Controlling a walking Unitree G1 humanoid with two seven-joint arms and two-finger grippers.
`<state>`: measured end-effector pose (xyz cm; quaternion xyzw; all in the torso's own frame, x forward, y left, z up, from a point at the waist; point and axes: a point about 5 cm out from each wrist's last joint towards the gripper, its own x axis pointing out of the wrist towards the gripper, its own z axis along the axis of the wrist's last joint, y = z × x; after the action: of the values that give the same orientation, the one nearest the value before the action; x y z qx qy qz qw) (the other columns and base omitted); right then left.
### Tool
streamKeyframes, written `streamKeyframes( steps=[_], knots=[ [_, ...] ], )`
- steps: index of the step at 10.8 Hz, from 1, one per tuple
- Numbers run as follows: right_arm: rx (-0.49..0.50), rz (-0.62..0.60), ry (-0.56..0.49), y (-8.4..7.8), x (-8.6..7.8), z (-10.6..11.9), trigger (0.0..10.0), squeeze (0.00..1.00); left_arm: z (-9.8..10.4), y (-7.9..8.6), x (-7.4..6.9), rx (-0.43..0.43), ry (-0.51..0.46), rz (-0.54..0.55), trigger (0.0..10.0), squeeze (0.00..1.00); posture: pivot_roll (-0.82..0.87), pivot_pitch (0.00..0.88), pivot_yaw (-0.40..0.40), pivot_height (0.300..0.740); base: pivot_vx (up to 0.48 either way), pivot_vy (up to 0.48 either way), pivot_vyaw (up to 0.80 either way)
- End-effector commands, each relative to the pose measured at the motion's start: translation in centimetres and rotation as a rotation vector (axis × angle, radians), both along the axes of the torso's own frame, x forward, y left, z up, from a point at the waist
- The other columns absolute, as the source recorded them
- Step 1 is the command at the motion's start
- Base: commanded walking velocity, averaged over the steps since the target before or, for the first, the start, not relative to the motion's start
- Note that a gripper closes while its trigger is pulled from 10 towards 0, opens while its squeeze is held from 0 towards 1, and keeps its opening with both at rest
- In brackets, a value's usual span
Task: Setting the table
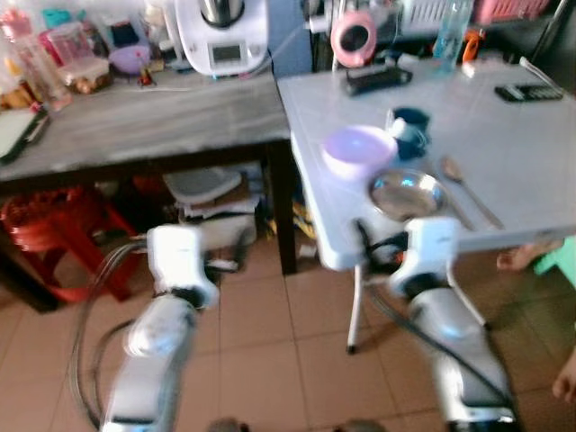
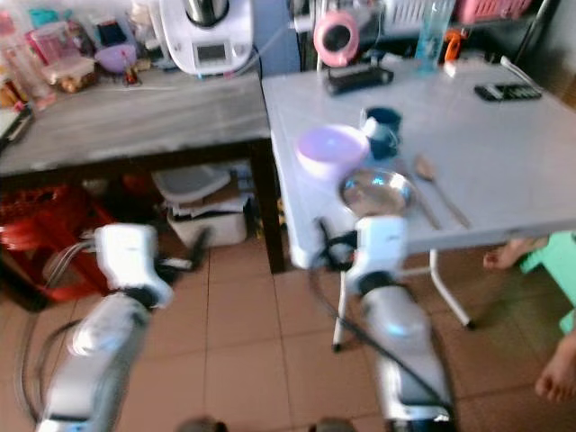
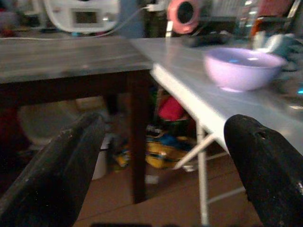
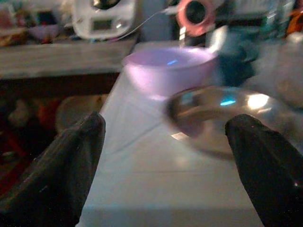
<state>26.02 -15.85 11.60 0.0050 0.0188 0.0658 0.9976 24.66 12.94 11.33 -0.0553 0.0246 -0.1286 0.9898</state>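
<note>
Now the right gripper (image 4: 163,165) hangs at the white table's (image 1: 522,171) near edge, fingers spread wide and empty.
Steel bowl (image 1: 407,192) sits just past it at 12 o'clock, near the table edge; the purple bowl (image 1: 358,148) lies behind that at 11 o'clock, a blue cup (image 1: 409,128) at 1 o'clock, a spoon (image 1: 468,187) at the steel bowl's 3 o'clock. Left gripper (image 3: 163,161), also spread and empty, hovers just above table height by the dark table (image 1: 135,121).

We see the bowl (image 1: 358,149) on the right-hand table (image 1: 522,171), with the metal plate (image 1: 407,194) nearer us; a spoon (image 1: 468,187) lies right of it; the cup (image 1: 409,129) sits beyond.
</note>
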Motion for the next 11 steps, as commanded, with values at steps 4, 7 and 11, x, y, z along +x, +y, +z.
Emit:
streamKeyframes(
  steps=[4, 7, 11],
  knots=[
    [0.023, 0.016, -0.014, 0.87, 0.28, 0.42, 10.0, 0.0, -0.12, 1.04, 0.12, 0.078, 0.003, 0.026, 10.0, 0.0, -0.06, 0.029, 0.082, 0.74, 0.136, -0.307, 0.0],
    [0.027, 0.013, -0.018, 0.97, 0.33, 0.53, 10.0, 0.0, -0.09, 0.98, 0.11, 0.089, 0.004, 0.014, 10.0, 0.0, -0.06, 0.032, 0.088, 0.74, 0.336, -0.338, 0.0],
    [0.032, 0.01, -0.018, 1.01, 0.31, 0.54, 10.0, 0.0, -0.35, 0.89, 0.03, 0.094, 0.024, 0.006, 10.0, 0.0, -0.06, 0.039, 0.091, 0.74, 0.373, -0.299, 0.0]
  ],
)
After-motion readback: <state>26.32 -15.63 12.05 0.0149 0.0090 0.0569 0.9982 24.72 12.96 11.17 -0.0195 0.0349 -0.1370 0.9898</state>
